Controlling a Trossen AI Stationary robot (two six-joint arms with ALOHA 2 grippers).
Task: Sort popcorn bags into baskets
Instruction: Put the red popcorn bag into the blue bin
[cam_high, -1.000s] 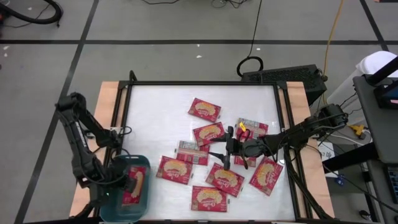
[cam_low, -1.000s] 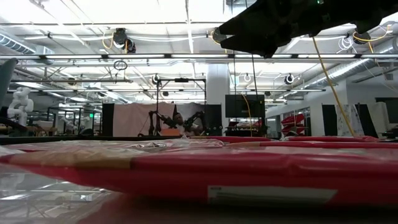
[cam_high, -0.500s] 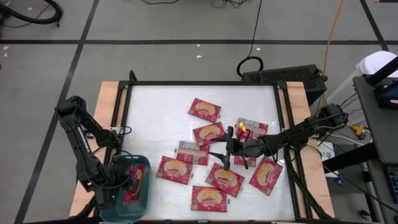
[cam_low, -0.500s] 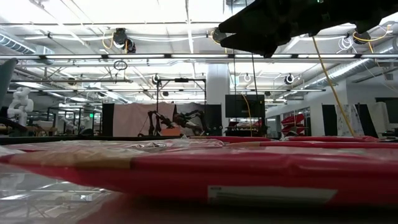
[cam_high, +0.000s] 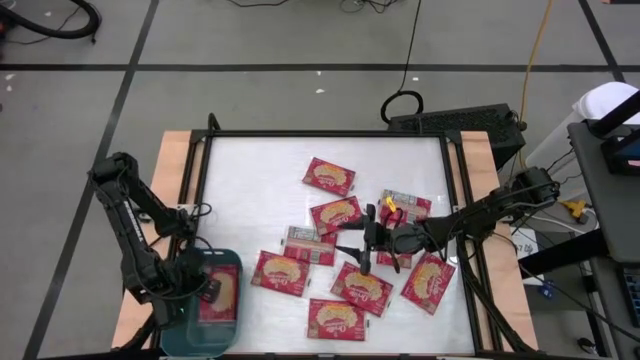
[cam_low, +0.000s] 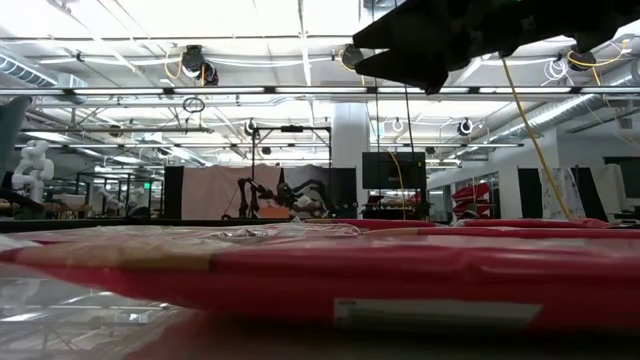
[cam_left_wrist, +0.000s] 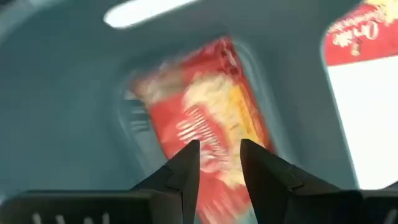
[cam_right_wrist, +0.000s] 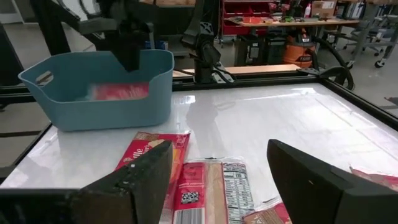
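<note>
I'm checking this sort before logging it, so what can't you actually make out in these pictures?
- How many popcorn bags lie in the basket: the left gripper covers part of it in the high view, and the left wrist view is blurred.
- Print on the grey-backed bag: too small in the high view.
- Table layout, low view: a red bag close to the lens blocks it.

My two dark, black-jointed robot arms (cam_high: 130, 225) carry looped black cables; wedge-shaped matte black fingers (cam_left_wrist: 186, 171) look angular and screwless.
</note>
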